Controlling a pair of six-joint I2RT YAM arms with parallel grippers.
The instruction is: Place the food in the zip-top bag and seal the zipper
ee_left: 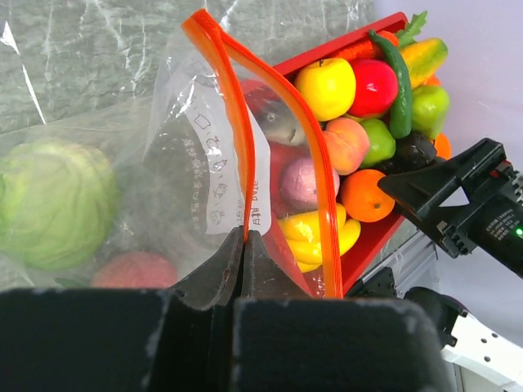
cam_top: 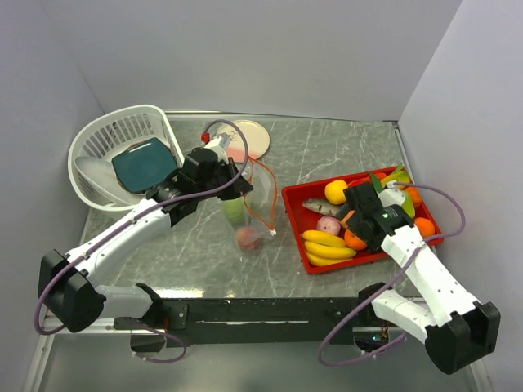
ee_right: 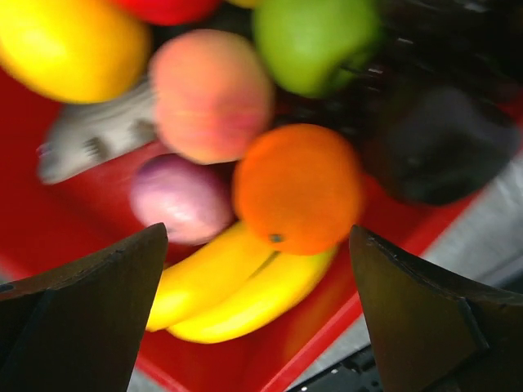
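The clear zip-top bag [cam_top: 249, 208] hangs mouth-up at mid-table, with a green cabbage [ee_left: 53, 204] and a pink peach [ee_left: 135, 269] inside. My left gripper [ee_left: 245, 237] is shut on one side of its orange-red zipper [ee_left: 237, 122]; the other side of the zipper bows away, so the mouth stands open. More food lies in the red tray [cam_top: 372, 260]: bananas [ee_right: 237, 294], an orange [ee_right: 298, 188], a purple onion [ee_right: 180, 196], a peach [ee_right: 208, 94]. My right gripper [ee_right: 257, 245] hovers open just over the orange and bananas, holding nothing.
A white lattice basket [cam_top: 102, 143] holding a teal dish [cam_top: 145, 163] stands at the back left. A pink plate [cam_top: 253, 139] lies behind the bag. Grey walls close in on both sides and the back.
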